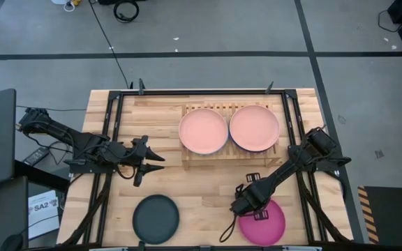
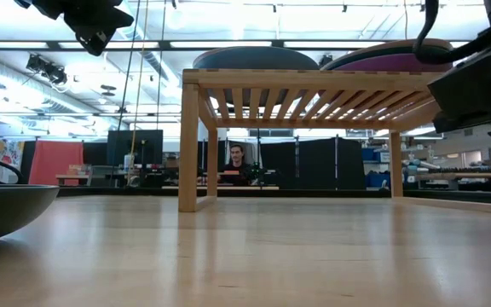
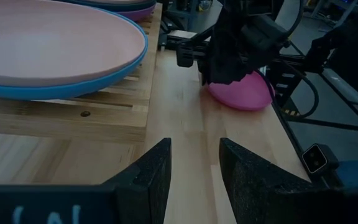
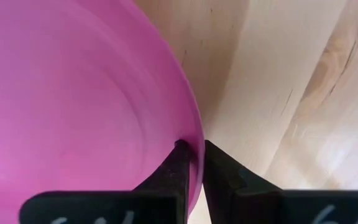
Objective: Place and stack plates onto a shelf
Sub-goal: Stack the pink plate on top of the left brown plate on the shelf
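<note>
The wooden shelf (image 1: 225, 155) stands at the table's far middle. It carries two stacks, each topped by a salmon pink plate (image 1: 203, 130) (image 1: 255, 127). In the left wrist view a blue plate (image 3: 55, 90) lies under the left pink one. The low view shows a purple plate (image 2: 382, 58) in the right stack. A charcoal plate (image 1: 155, 218) lies flat near the table's near edge. The magenta plate (image 1: 264, 223) lies to its right. My right gripper (image 1: 246, 203) is shut on the magenta plate's rim. My left gripper (image 1: 155, 162) hovers open, left of the shelf. My right gripper pinches the magenta plate's rim (image 4: 194, 146) on the plate's far-left side, one finger (image 4: 176, 165) inside the dish and one outside. The fingers slant down from the far right. The plate's base seems to rest on the table (image 3: 241, 93).
Bare tabletop (image 1: 201, 188) lies between the shelf and the two near plates. Black frame rails (image 1: 110, 125) run along the table's left and right sides. A person sits far behind the table in the low view (image 2: 237, 162).
</note>
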Robot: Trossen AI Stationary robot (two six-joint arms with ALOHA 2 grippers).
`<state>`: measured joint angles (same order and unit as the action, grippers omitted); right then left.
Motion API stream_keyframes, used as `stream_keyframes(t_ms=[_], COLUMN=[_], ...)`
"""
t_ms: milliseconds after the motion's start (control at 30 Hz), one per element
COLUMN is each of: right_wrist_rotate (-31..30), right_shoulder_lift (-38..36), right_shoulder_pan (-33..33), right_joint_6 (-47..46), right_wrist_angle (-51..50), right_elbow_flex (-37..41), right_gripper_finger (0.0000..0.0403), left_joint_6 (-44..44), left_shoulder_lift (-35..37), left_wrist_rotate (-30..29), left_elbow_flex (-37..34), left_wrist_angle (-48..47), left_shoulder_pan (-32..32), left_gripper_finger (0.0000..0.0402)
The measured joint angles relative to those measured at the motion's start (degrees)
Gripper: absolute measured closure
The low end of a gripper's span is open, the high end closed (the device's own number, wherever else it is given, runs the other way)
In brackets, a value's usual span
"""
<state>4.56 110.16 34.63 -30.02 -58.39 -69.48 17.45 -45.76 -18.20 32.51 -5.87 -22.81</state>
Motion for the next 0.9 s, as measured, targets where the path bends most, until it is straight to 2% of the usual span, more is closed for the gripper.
stream_keyframes(t_ms=[300, 500, 733, 900], right_wrist_rotate=[-0.45, -3.63, -10.70, -18.41], right_shoulder_lift=[0.27, 0.27, 0.27, 0.27], right_shoulder_pan=[-1.24, -1.84, -1.88, -2.01], right_joint_6=[-0.51, -5.79, -10.77, -14.00], right_wrist_angle=[-1.68, -3.60, -4.54, -4.57], right_elbow_flex=[-6.90, -12.41, -17.92, -20.59], right_gripper_finger=[0.0375, 0.0385, 0.0385, 0.0385], left_joint_6=[0.00, -0.02, -0.04, -0.04], left_shoulder_lift=[0.00, 0.00, 0.00, 0.00], left_wrist_rotate=[0.00, 0.00, 0.00, 0.00], left_elbow_flex=[0.00, 0.00, 0.00, 0.00], left_wrist_angle=[0.01, 0.02, 0.02, 0.00], left_shoulder_pan=[0.01, 0.00, 0.00, 0.00], left_gripper_finger=[0.0260, 0.0260, 0.0260, 0.0260])
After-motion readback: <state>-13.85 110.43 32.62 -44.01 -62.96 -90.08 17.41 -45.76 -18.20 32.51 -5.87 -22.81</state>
